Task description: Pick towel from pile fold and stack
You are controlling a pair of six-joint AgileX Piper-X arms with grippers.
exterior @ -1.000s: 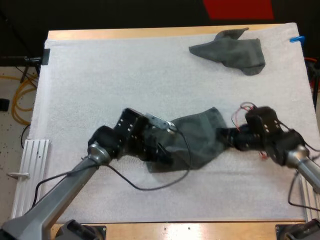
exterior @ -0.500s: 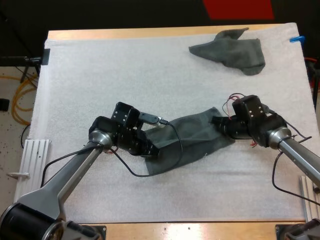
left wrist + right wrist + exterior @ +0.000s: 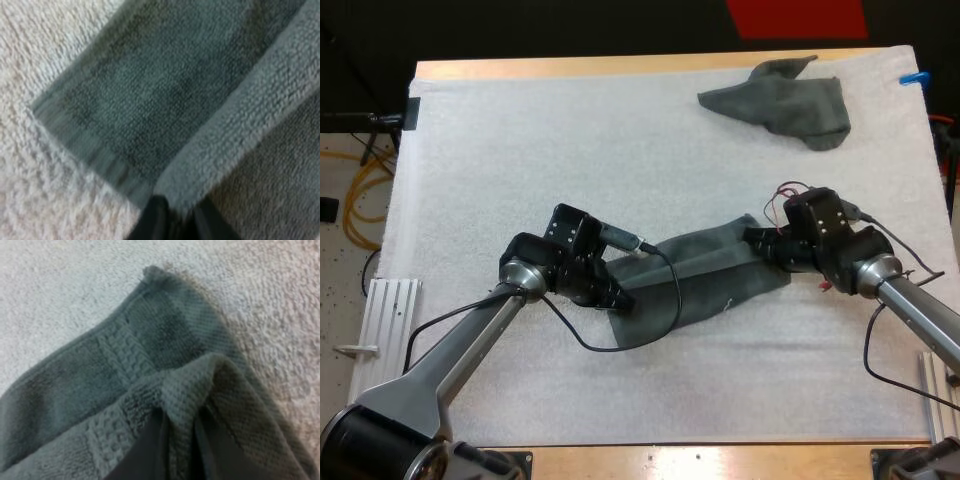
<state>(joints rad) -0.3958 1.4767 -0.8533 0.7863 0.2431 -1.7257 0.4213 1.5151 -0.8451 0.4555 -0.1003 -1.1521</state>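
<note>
A dark grey-green towel (image 3: 705, 278) lies stretched across the middle of the white mat, partly doubled over. My left gripper (image 3: 620, 298) is shut on the towel's left end; the upper layer's edge (image 3: 235, 125) is pinched between its fingers (image 3: 156, 220) over the lower layer (image 3: 150, 95). My right gripper (image 3: 757, 245) is shut on the towel's right end, where a fold of cloth (image 3: 185, 390) runs between its fingers (image 3: 145, 450) near the towel's corner (image 3: 152, 274). A second towel (image 3: 785, 105), crumpled, lies at the mat's far right.
The white mat (image 3: 540, 160) covers the table; bare mat lies to the far left and along the near side. A metal rail (image 3: 380, 330) runs by the table's left edge.
Both grippers drew the towel's upper layer away from the near edge and lowered it over the lower layer a second ago. In the last half second almost nothing moved.
</note>
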